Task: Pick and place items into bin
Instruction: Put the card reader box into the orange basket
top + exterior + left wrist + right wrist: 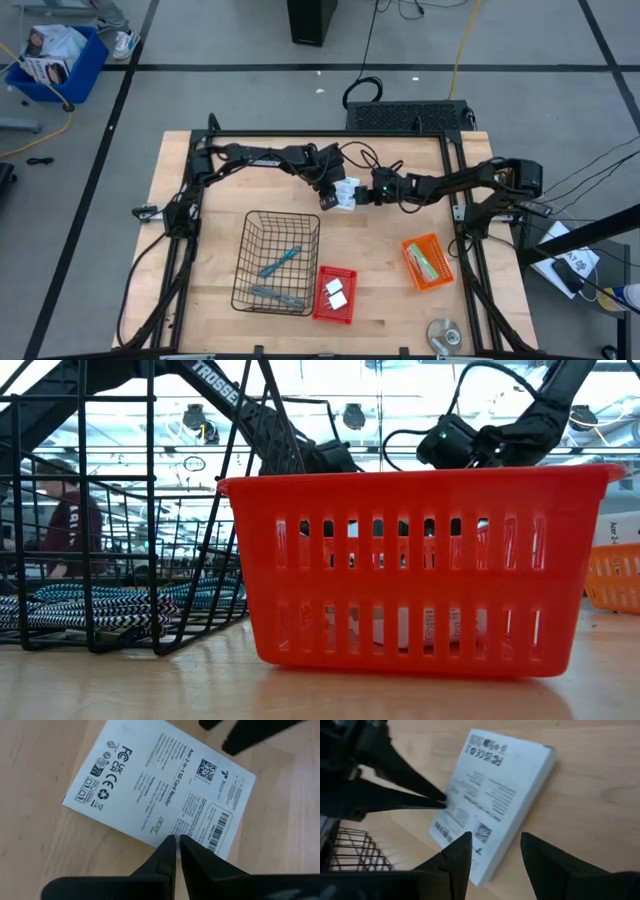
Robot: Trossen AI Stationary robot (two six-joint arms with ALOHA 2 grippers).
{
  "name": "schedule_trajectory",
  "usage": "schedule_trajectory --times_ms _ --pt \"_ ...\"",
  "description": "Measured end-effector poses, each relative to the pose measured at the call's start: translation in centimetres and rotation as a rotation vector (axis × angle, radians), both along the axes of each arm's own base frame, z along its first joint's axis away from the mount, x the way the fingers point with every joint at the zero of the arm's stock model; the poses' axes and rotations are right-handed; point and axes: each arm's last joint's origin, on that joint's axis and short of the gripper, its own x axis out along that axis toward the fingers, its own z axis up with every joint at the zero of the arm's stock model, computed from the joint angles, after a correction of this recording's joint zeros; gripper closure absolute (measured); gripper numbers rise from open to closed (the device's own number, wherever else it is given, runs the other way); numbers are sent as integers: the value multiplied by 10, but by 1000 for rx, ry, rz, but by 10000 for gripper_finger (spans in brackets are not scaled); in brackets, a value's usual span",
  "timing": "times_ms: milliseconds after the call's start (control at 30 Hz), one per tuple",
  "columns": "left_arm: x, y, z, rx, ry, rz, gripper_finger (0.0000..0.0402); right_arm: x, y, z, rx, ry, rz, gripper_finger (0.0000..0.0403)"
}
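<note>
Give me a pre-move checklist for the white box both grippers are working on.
1. Left gripper shut at the white box's edge: ok.
2. Right gripper open, straddling the box's edge: ok.
3. Box actually pinched by the left fingers: cannot tell.
4. Box lifted off the table: cannot tell.
5. Wire basket has room: ok, only two bundles of cord inside.
6. Grippers clear of each other: not ok, nearly touching.

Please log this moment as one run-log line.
left pincer: shut, at white box edge | right pincer: open, straddling its other end | box: on table
</note>
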Motion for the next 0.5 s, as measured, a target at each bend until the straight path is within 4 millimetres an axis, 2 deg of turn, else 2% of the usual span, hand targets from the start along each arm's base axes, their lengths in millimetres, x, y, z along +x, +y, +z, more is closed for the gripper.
schedule_trajectory --times_ms 333,500 --pt "-3 1 -6 -19 44 4 371 17 -13 -19 38 -156 51 238" --pt "-5 1 -8 -26 67 -1 371 23 -21 -17 -15 -282 64 238"
